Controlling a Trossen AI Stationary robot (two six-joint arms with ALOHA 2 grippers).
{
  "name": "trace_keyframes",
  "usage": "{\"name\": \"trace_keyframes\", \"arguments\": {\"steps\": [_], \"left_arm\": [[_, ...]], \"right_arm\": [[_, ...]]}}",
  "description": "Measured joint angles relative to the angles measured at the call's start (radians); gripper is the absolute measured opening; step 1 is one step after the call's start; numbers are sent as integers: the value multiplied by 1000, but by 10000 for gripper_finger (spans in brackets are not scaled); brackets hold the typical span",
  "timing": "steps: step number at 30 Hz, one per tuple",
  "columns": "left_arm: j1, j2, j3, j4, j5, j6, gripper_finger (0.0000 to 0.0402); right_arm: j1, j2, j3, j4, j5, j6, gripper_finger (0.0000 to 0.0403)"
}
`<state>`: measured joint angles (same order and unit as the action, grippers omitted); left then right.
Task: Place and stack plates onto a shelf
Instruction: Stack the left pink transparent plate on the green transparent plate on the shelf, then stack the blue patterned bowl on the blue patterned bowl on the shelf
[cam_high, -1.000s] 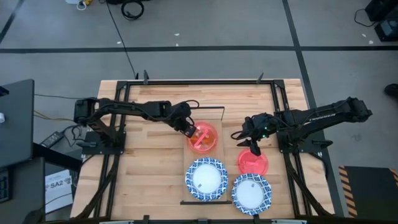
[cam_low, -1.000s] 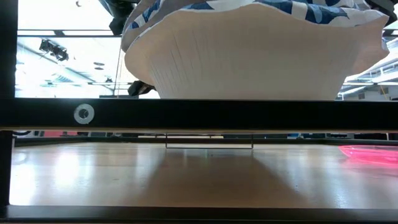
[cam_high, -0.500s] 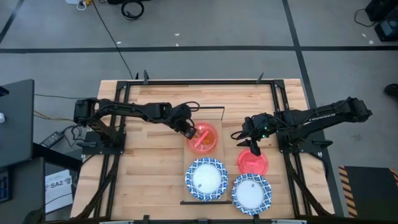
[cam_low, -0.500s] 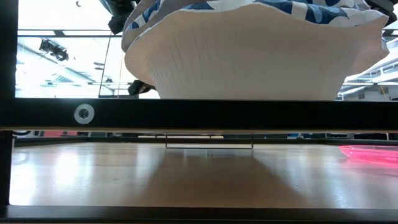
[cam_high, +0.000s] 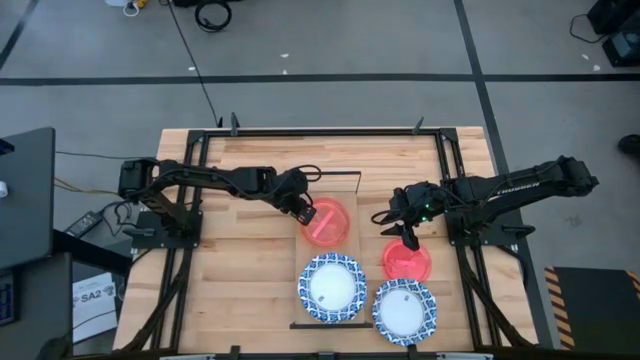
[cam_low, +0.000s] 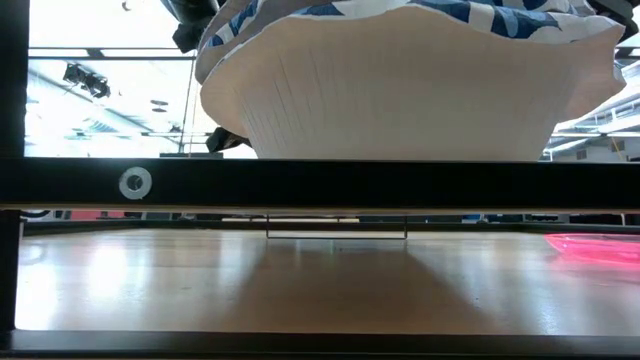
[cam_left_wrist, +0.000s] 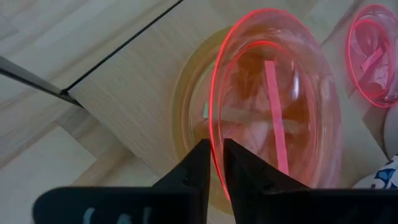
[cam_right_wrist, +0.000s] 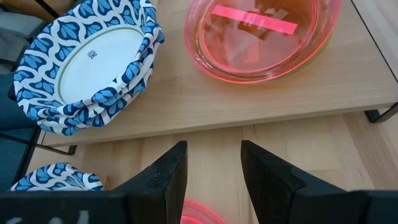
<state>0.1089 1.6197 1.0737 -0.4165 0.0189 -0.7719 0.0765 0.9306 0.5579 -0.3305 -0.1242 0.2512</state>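
My left gripper (cam_high: 305, 212) is just opening on a clear red-pink plate (cam_high: 329, 224) at the far part of the shelf (cam_right_wrist: 261, 106). That plate lies over an orange and a yellow-green plate (cam_left_wrist: 186, 118). A blue-rimmed white plate (cam_high: 332, 288) sits on the shelf nearer to me. My right gripper (cam_high: 408, 238) is open and hangs just above a second red-pink plate (cam_high: 407, 261) that lies flat on the tabletop. Another blue-rimmed plate (cam_high: 404, 311) rests on the table beside the shelf. My left gripper straddles the red-pink plate's rim (cam_left_wrist: 214, 146) on its left side, one finger inside the plate and one outside. The fingers slant down from the table's left. The plate rests in the orange plate beneath it, its left side slightly raised.
The shelf stands raised on black metal rails (cam_high: 360, 185), with open table under it in the low view. Black frame bars run along the table's edges. Bare tabletop lies left of the shelf (cam_high: 240, 270).
The red-pink plate in my left gripper has tipped down flatter over the orange plate, which now shows much less through it. The left gripper has begun to open around the rim and has hardly shifted.
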Motion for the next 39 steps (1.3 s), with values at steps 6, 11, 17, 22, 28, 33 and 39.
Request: {"name": "trace_keyframes", "arguments": {"steps": [6, 11, 17, 22, 28, 33, 39], "left_arm": [[0, 0, 0, 0, 0, 0, 71], [0, 0, 0, 0, 0, 0, 97], [0, 0, 0, 0, 0, 0, 136], [0, 0, 0, 0, 1, -7, 165], [1, 0, 0, -13, 4, 16, 173], [1, 0, 0, -28, 4, 18, 172], [1, -5, 0, -28, 4, 24, 172]], "right_arm": [[0, 0, 0, 0, 0, 0, 156], [0, 0, 0, 0, 0, 0, 156], [0, 0, 0, 0, 0, 0, 156], [0, 0, 0, 0, -1, 0, 156], [0, 0, 0, 0, -1, 0, 156], [0, 0, 0, 0, -1, 0, 156], [0, 0, 0, 0, -1, 0, 156]]}}
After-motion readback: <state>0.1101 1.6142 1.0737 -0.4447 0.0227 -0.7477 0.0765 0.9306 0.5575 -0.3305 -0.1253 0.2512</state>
